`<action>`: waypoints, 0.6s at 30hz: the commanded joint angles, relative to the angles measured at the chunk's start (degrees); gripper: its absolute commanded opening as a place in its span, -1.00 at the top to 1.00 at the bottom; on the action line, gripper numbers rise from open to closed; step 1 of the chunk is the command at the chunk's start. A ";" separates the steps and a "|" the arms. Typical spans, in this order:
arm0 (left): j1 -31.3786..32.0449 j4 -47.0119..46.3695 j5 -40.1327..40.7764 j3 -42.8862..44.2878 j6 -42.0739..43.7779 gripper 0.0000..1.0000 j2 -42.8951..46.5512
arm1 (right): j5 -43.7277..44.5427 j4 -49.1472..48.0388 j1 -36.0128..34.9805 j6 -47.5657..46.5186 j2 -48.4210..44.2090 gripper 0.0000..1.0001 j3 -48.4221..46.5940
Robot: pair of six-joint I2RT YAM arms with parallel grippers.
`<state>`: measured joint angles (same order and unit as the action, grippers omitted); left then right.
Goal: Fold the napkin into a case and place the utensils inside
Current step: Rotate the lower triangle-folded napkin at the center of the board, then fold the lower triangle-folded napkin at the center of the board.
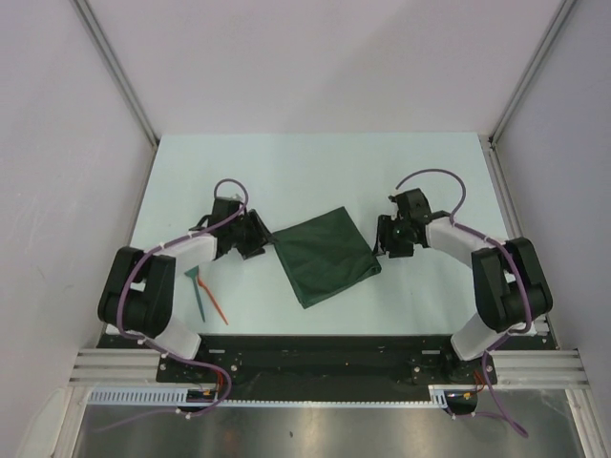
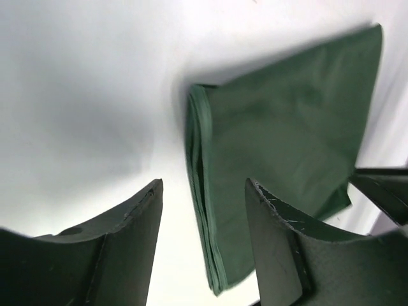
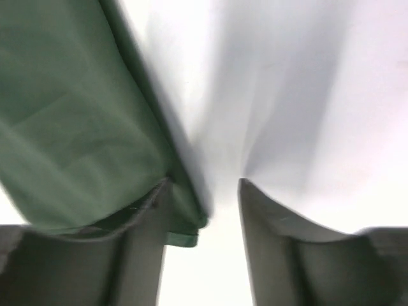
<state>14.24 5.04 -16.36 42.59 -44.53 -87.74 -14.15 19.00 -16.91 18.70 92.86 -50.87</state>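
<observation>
Item 1. Napkin [image 1: 325, 256]: dark green cloth, plain, laid flat at the middle of the desk [image 1: 315, 162] and turned so that its corners point left, right, far and near. In the left wrist view [image 2: 287, 127] several stacked layers are seen along its left edge, so it is recorded as folded. No narrow pouch shape is seen.

Item 2. Left tool [image 1: 256, 236]: placed low over the desk, just beside the napkin's left corner. Its jaws are spread apart [image 2: 204, 185] and nothing is clamped. The layered edge of the cloth is seen between and beyond them; contact cannot be told.

Item 3. Right tool [image 1: 389, 239]: placed just beside the napkin's right corner. Its jaws are parted [image 3: 204, 185] with the napkin's corner partly between them. The cloth [image 3: 70, 115] is overlapped by one jaw; the view is blurred, and touching cannot be confirmed.

Item 4. Teal-green utensil [image 1: 198, 289] and orange-red utensil [image 1: 212, 301]: laid on the desk beside the left arm, close together at a slight angle, apart from the napkin and outside it.
</observation>
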 commanded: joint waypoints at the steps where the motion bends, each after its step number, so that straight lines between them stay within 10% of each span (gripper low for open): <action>1: 0.17 -2.05 3.97 3.02 -0.73 -0.14 -3.30 | 18.85 11.55 -5.58 -5.07 -6.54 -0.21 -5.98; 18: 0.35 3.31 8.09 13.40 3.92 0.23 -15.61 | 7.74 4.11 -35.12 1.52 6.80 -0.43 -19.96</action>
<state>14.37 5.63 -11.29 54.26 -43.20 -101.62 -4.93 25.43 -49.25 18.59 95.94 -67.77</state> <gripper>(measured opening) 0.390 0.720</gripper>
